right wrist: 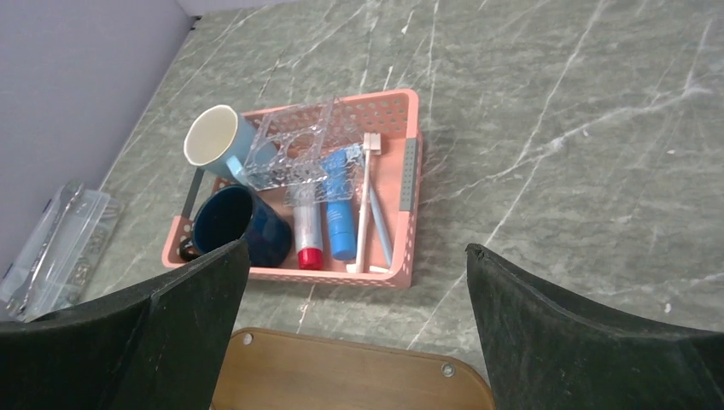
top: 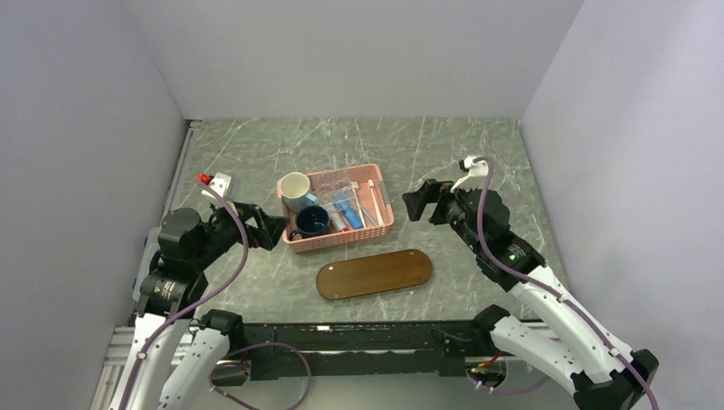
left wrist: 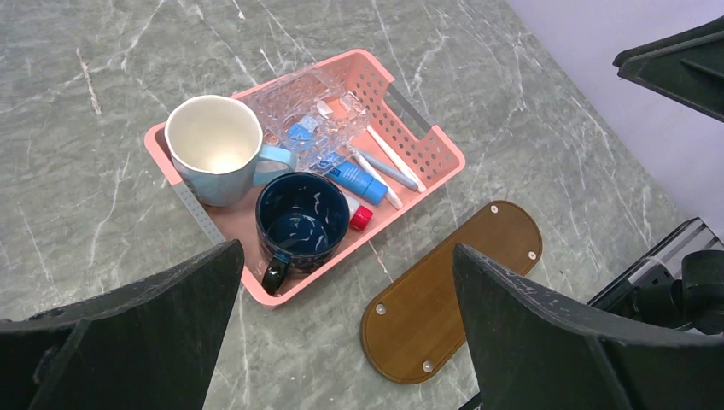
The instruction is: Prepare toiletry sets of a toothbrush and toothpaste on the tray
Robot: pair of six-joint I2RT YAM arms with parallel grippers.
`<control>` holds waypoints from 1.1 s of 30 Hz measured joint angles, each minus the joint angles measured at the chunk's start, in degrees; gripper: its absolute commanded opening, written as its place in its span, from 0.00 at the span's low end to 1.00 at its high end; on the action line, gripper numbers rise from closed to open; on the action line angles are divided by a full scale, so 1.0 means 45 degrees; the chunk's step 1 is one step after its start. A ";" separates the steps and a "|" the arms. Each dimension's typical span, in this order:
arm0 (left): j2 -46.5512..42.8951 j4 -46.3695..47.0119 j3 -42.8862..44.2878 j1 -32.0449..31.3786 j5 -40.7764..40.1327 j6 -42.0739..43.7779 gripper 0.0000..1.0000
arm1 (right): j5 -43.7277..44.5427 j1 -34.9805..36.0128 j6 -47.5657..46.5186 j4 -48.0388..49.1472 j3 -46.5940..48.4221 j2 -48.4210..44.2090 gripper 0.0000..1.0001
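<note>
Both grippers hung empty, jaws spread wide: left gripper (top: 273, 229) left of the basket (left wrist: 427, 145), right gripper (top: 417, 203) to its right. Toothbrushes (right wrist: 365, 205) and blue toothpaste (right wrist: 341, 226) lay inside it beside 2 mugs (left wrist: 299, 218). The tray (top: 374, 273) sat just before the basket, nearer the arms.

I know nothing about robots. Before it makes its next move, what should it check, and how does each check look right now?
1. Tray free to receive sets: ok, nothing on it.
2. Left gripper and right gripper open, holding nothing: ok.
3. Toothbrushes lying uncovered in the pink basket: ok.
4. Blue toothpaste tube free to lift: not ok, the clear dish lies over one end.
5. Enough tubes for every toothbrush: cannot tell, the dish blurs what is beneath.
</note>
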 measured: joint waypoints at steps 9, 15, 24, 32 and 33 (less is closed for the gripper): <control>0.0029 -0.0015 0.0000 0.0000 -0.0282 -0.0010 0.99 | 0.0733 0.0044 -0.0874 -0.0306 0.0568 0.0631 1.00; 0.0204 -0.0151 0.0000 0.0010 -0.0588 -0.0015 0.99 | 0.1132 0.0044 -0.1525 -0.0903 0.1137 0.1554 0.97; 0.0228 -0.0355 0.0000 0.0029 -0.1243 -0.0024 0.99 | 0.1831 0.0044 -0.1375 -0.2254 0.2633 0.4420 0.91; 0.0228 -0.0588 0.0000 0.0039 -0.1700 -0.0117 0.99 | 0.1229 0.0044 -0.0889 -0.2497 0.3206 0.6339 0.84; 0.0228 -0.0588 0.0000 0.0039 -0.1729 -0.0117 0.99 | 0.1151 0.0049 -0.0821 -0.2472 0.3327 0.6601 0.83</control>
